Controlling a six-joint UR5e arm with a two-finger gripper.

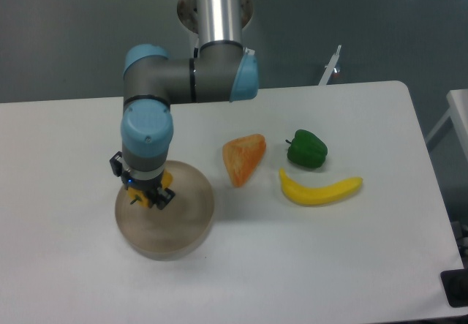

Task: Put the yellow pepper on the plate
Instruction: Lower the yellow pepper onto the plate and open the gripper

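My gripper (147, 194) hangs over the left part of the round grey-beige plate (183, 225), shut on the small yellow pepper (152, 194). The pepper's dark stem pokes out to the left. Whether the pepper touches the plate's surface I cannot tell. The arm's blue-capped wrist stands directly above and hides the plate's far rim.
An orange wedge-shaped toy (243, 158) lies right of the plate. Further right sit a green pepper (306, 149) and a yellow banana (320, 189). The arm's base stands at the table's back edge.
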